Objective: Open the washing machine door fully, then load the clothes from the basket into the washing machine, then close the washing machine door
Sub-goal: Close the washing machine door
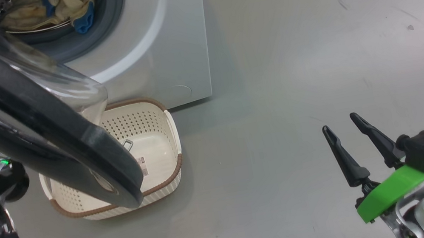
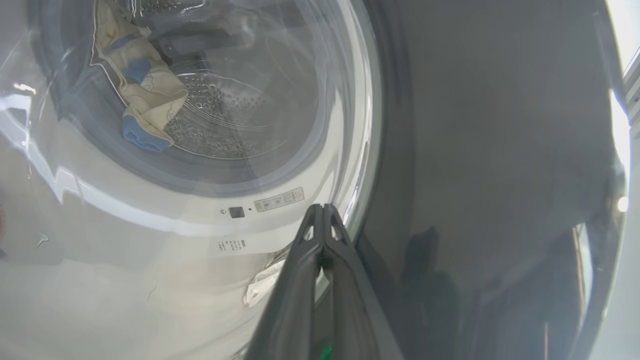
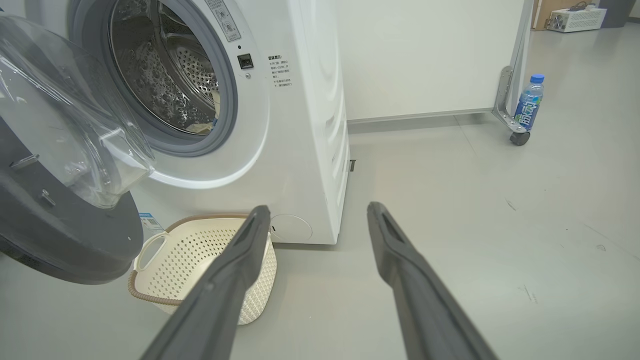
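Probably stiff and slick, the washing machine door (image 1: 43, 117) is hanging half open at upper left, best pushed on its black rim by the pressed-together left tool (image 2: 324, 210); the spread right tool (image 1: 339, 121) is idling.

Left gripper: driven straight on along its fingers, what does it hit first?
The washing machine door: the shut left gripper points at its outer face, about where the clear glass meets the black rim. It may already be touching; depth is unclear. The clothes lie beyond the glass, in the drum.

Long dark fingers (image 1: 341, 155), green bracket (image 1: 396, 189)
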